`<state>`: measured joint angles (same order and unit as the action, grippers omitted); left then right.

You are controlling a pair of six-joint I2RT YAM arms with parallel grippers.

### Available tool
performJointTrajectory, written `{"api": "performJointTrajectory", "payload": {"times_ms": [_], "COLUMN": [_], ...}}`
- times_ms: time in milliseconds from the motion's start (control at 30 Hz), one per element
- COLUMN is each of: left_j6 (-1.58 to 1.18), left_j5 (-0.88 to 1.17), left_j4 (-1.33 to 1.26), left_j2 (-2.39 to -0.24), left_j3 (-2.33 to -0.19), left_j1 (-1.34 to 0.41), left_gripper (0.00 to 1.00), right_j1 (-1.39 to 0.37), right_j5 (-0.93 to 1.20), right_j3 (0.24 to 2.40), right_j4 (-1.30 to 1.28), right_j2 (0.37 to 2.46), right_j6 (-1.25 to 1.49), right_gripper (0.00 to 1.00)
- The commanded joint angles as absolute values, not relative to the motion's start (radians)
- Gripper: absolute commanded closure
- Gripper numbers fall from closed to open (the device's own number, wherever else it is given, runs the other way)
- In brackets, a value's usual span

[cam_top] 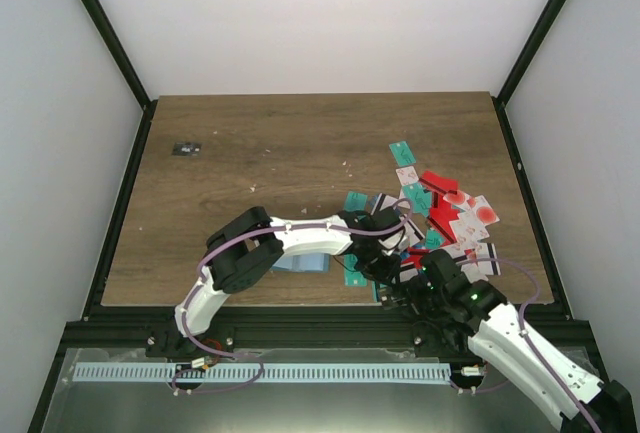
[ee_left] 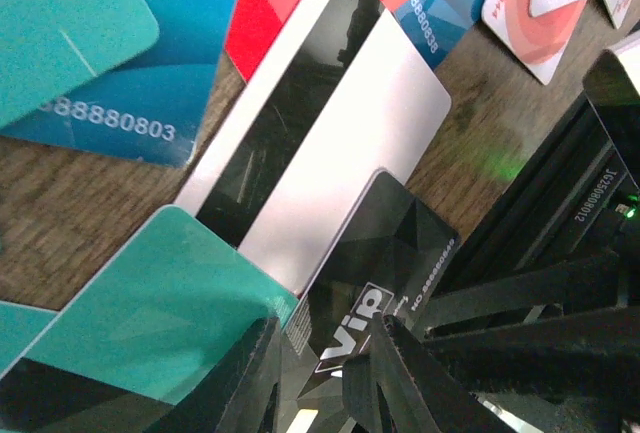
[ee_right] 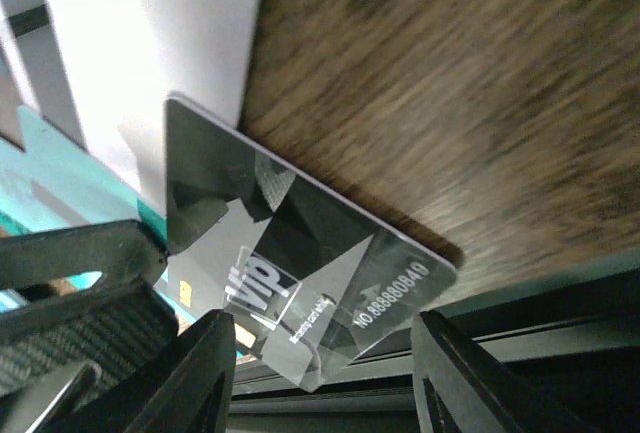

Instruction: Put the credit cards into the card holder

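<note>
Black object (cam_top: 186, 148) on table (cam_top: 300, 143)

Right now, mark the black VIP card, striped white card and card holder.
black VIP card (ee_right: 290, 248): right wrist view, middle of its face.
striped white card (ee_left: 350, 133): left wrist view, white part.
card holder (cam_top: 300, 263): top external view, uncovered edge.

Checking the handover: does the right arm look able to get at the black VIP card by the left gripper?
Probably yes: the black VIP card sits between the right gripper's open fingers; the left gripper pinches nothing.
</note>
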<state>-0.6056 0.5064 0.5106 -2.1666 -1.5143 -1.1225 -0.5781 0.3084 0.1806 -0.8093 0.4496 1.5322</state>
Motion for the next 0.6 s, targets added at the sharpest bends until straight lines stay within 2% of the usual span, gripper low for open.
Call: {"api": "performJointTrajectory", "payload": {"times_ms": [0, 200, 567], "left_j6": [-0.607, -0.597, -0.592], "left_j5": [0.558, 0.562, 0.571], "left_j4": [0.570, 0.571, 0.565], "left_j2": [-2.199, -2.205, -2.205], "left_j3": [-1.470, -1.467, -1.466], "left_j1": [-1.167, -1.166, -1.166], "left_gripper": [0.73, 0.73, 0.73], "right_j1": [-0.569, -0.569, -0.570], "right_j5": [0.268, 0.255, 0.251], "right_j3": [0.138, 0.134, 0.174], "right_j4": [-0.823, -0.775, -0.842], "right_j2": [0.473, 0.491, 0.429], "right_j6": [1.583, 1.587, 1.575], "right_gripper": [0.51, 0.56, 0.82]}}
